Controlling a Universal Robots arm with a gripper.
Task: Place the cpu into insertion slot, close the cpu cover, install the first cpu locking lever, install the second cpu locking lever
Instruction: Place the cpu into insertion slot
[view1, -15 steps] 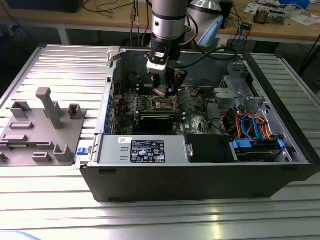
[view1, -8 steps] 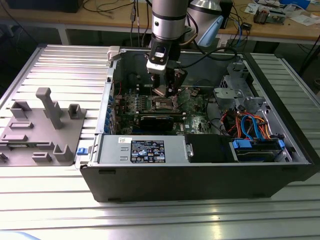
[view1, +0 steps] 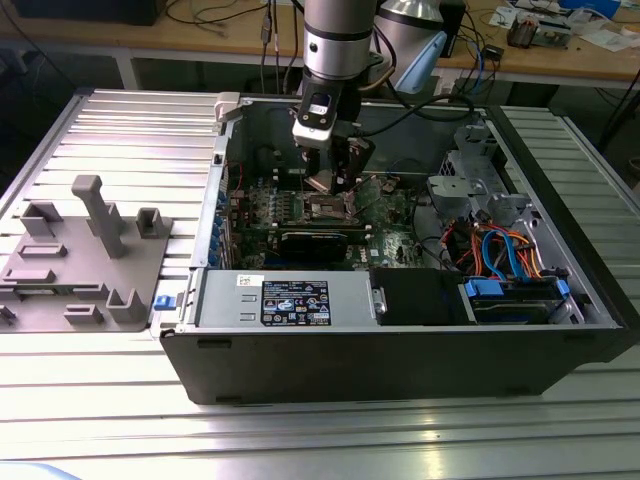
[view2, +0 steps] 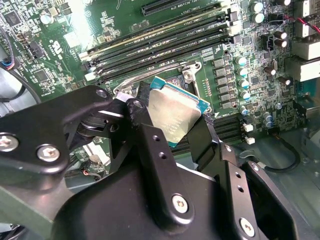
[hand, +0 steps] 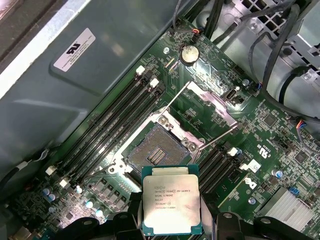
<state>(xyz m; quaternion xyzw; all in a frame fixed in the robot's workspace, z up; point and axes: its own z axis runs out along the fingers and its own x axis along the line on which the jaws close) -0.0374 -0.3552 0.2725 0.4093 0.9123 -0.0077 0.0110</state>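
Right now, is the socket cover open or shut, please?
Open: the cover is swung back off the socket, whose dark centre lies bare; the gripper holds the chip.

cpu (hand: 171, 200), silver top, above uncovered insertion slot (hand: 155, 150); cpu cover (hand: 212, 102) standing open.

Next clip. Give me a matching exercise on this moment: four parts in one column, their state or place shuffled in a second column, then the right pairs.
Things:
1. cpu
2. insertion slot
3. cpu cover
4. round battery

States:
A. swung open, off the slot
B. seated in the green board, beyond the cover
C. clamped in the gripper, above the board
D. empty, dark centre uncovered

Pairs: 1-C, 2-D, 3-A, 4-B
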